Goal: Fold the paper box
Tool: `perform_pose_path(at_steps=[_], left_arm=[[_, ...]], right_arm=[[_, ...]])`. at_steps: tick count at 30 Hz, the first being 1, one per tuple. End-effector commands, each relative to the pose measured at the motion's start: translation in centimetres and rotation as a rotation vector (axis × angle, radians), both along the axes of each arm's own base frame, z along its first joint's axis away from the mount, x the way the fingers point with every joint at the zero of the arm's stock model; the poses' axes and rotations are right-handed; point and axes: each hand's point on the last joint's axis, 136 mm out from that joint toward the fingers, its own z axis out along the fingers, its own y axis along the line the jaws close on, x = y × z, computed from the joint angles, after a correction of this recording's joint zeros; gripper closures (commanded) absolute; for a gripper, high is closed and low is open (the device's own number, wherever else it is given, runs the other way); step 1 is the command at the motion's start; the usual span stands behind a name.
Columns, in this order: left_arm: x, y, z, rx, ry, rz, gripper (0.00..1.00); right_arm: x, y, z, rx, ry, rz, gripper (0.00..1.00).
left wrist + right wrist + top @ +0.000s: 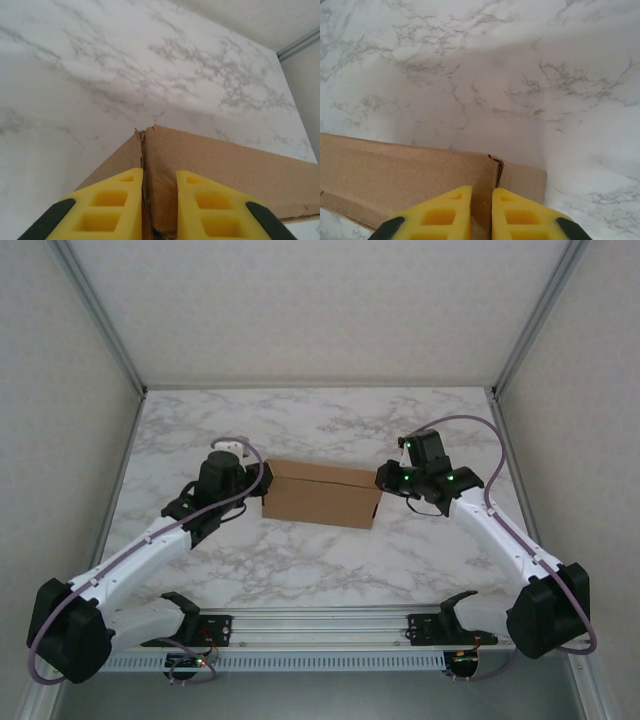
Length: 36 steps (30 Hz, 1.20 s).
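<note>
- Your left tool (160, 175) is narrow and pinches the left end of the box (225, 160). In its wrist view, cardboard fills the gap between the two yellow fingers (115, 200).
- Just ahead of those fingers, two cardboard panels meet at an upright corner seam. The edge there looks a little ragged.
- Your right tool (481, 191) is also narrow, and it grips the right end of the box (395, 170). Its yellow fingers (440, 215) sit close together with a thin cardboard edge between them.
- Beside that tool, a small tab or notch shows at the top edge of the cardboard, near the end panel.
- From above, the left tool (262, 480) and right tool (383, 478) face each other, each touching one short end of the box (320, 495).
- The box stands near the middle of the counter (320, 420). Its long sides run left to right, and one plain brown wall faces the arm bases.
- The counter is white marble-patterned, and the box casts a soft shadow on it in both wrist views.
</note>
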Motion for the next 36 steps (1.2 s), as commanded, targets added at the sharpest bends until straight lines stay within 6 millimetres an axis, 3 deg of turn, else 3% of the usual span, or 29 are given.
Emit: perform_pose_path(at_steps=[1, 4, 8, 18, 28, 36], left_arm=[[0.9, -2.0, 3.5, -0.039, -0.103, -0.081, 0.81], [1.2, -1.5, 2.9, -0.024, -0.121, -0.055, 0.81], [0.2, -1.4, 0.4, -0.058, -0.104, -0.062, 0.83], [-4.6, -0.1, -1.5, -0.100, -0.164, -0.068, 0.82], [-8.9, -1.0, -4.5, -0.096, -0.121, -0.099, 0.77], [-10.5, -1.2, -7.7, -0.091, -0.012, -0.071, 0.71]], right_arm=[[0.5, 3.1, 4.0, 0.086, -0.103, 0.119, 0.85], [1.0, 2.9, 3.9, 0.078, -0.143, 0.113, 0.84], [0.7, 3.2, 2.3, 0.095, -0.168, 0.139, 0.83], [-3.7, 2.8, 0.7, 0.139, -0.281, 0.211, 0.82], [-8.8, 2.5, -1.4, 0.061, -0.343, 0.276, 0.81], [-11.6, 1.3, -4.6, 0.007, -0.336, 0.272, 0.81]])
